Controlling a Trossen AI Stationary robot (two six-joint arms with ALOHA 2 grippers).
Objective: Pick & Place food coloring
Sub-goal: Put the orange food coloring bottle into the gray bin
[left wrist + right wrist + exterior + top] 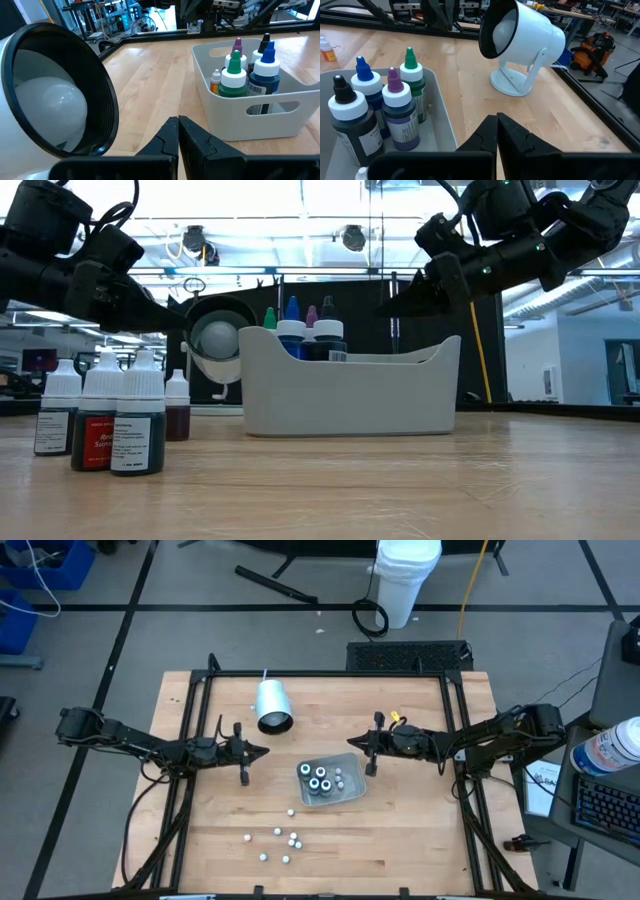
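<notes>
the loose food coloring bottles [280,843] stand upright on the surface, toward its near edge, well apart from both pincers. the left pincer [262,751], pinched shut and empty, looks nearer; the right pincer [355,743], also shut and empty, hovers beside the tray [352,794] that holds more bottles.

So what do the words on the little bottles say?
Nothing reads for certain.
Red-labelled bottle: white script, too blurred.
Dark bottle beside it: print too small.
Blue-topped bottle in the tray: barcode only, digits unreadable.
Black-topped bottle: label letters too blurred.
</notes>
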